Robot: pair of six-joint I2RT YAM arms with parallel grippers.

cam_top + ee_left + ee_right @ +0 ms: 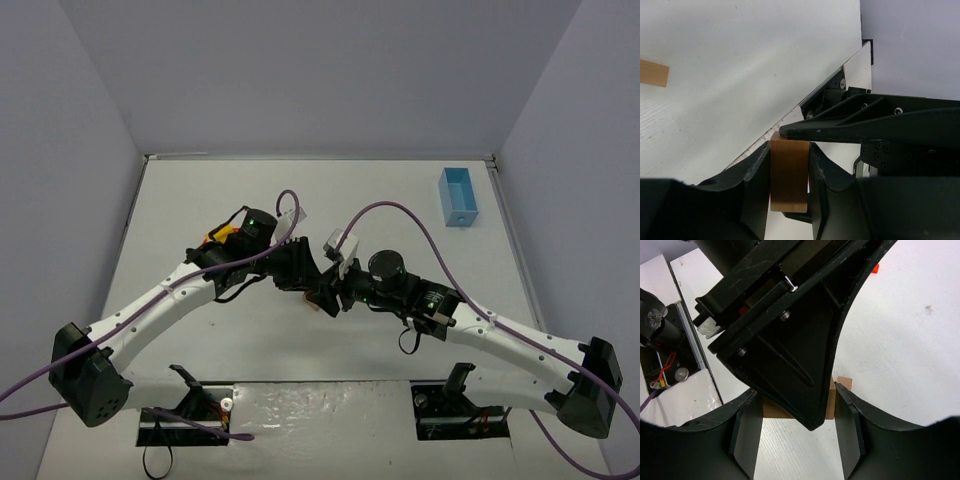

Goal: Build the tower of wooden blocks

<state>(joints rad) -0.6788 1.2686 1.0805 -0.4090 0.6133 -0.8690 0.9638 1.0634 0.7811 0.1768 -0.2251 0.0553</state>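
The room has plain grey walls and a white bench, and the two arms meet over the middle of it. The left hand is squeezed onto a tan block, with one finger on each long side. The right hand has its fingers spread wide. They sit on either side of what looks like the same block, and one big finger of the left hand fills the gap between them. I cannot tell if the right hand is pressing on the block or only waiting around it. It looks like the block may be going from one hand to the other. A little way off, a second tan block lies flat on the bench by itself. A small red piece sits on the bench further out. Some yellow and red bits peek out beside the left arm, half hidden. A blue box stands well apart, near the far right corner. No blocks can be seen stacked on each other, so the tower looks hardly begun and nearly all the stacking is left to do. No words, labels or brand names can be read anywhere
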